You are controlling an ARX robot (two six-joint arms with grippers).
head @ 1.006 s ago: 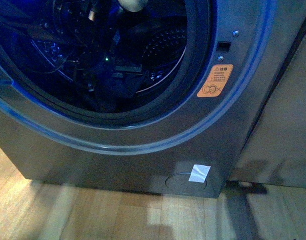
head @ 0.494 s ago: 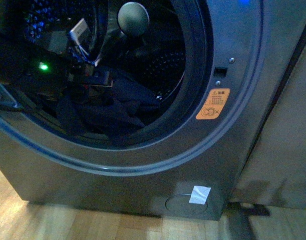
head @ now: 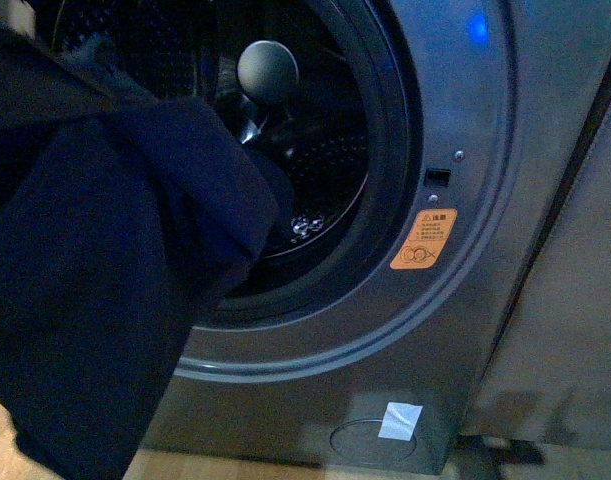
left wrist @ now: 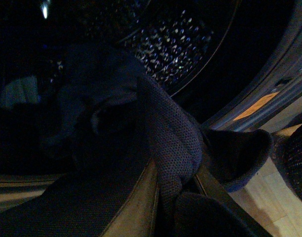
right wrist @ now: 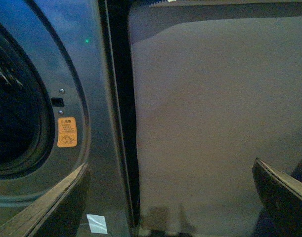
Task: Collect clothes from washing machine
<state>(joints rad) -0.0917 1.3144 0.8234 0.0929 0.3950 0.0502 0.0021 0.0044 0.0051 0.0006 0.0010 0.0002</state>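
The dark navy clothes [head: 95, 280] hang in a large fold at the left of the front view, in front of the washing machine's [head: 455, 320] open porthole and down past its rim. My left gripper [left wrist: 178, 190] is shut on the clothes [left wrist: 165, 128], with a bunch of fabric pinched between its fingers just outside the perforated drum [left wrist: 175, 44]. The gripper itself is hidden behind the cloth in the front view. My right gripper [right wrist: 173, 197] is open and empty, facing the machine's right edge with its orange sticker [right wrist: 66, 132].
A round grey knob-like part [head: 267, 70] shows inside the drum. An orange warning sticker [head: 423, 240] and a white tag [head: 399, 420] are on the machine's front. A grey panel [right wrist: 215, 118] stands to the machine's right. Wooden floor [head: 245, 468] lies below.
The clothes have come out of the drum: they lay low inside it before, and now hang outside, close to the camera at the left. The view has shifted a little.
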